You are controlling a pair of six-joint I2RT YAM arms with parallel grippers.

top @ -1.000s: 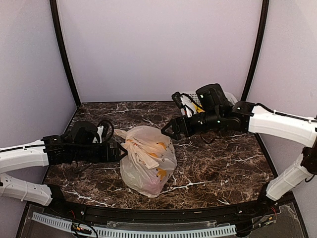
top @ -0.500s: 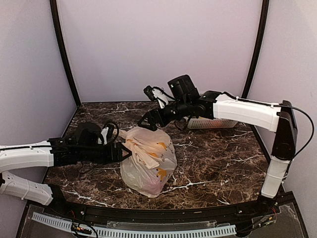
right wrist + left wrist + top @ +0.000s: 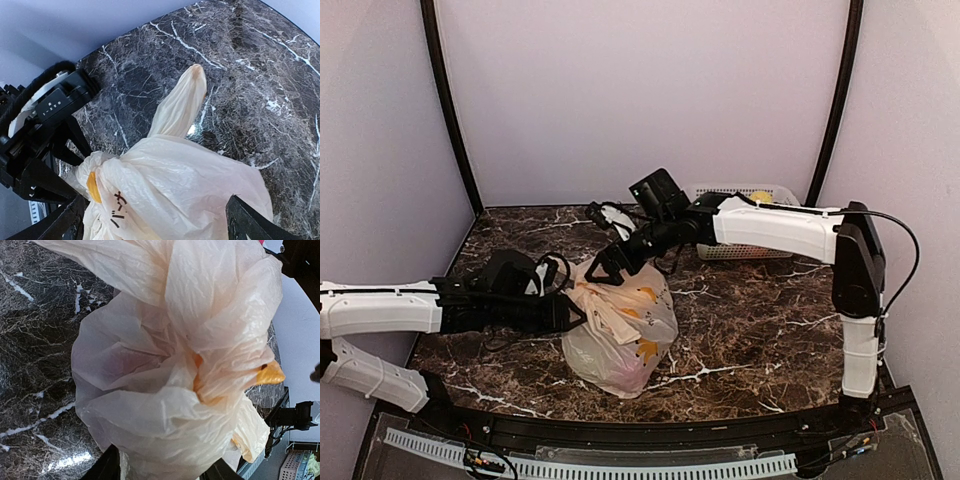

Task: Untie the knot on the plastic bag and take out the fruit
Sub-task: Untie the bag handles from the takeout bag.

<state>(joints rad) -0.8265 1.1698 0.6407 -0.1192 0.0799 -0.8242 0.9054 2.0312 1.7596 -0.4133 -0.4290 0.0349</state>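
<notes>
The cream plastic bag (image 3: 625,330) sits mid-table, tied, with yellow printed figures. Its knot (image 3: 95,167) is a bunched lump at the bag's left top, and one loose ear (image 3: 182,102) stretches out from it over the table. My left gripper (image 3: 572,310) is at the bag's left side. Its fingers (image 3: 107,467) stand apart with crumpled plastic (image 3: 165,440) filling the gap. My right gripper (image 3: 603,266) hangs open over the bag's top, one finger on each side of the plastic (image 3: 165,200). The fruit is hidden inside; only a faint pink-purple tint (image 3: 120,362) shows through.
A white mesh basket (image 3: 750,250) with a yellow piece (image 3: 760,197) stands at the back right, behind the right arm. Purple walls close in the dark marble table (image 3: 770,330) on three sides. A black rail (image 3: 620,430) runs along the near edge.
The right arm has swung left from the basket to above the bag's top. The left gripper has slid right against the bag, and its jaws have narrowed around the plastic.
</notes>
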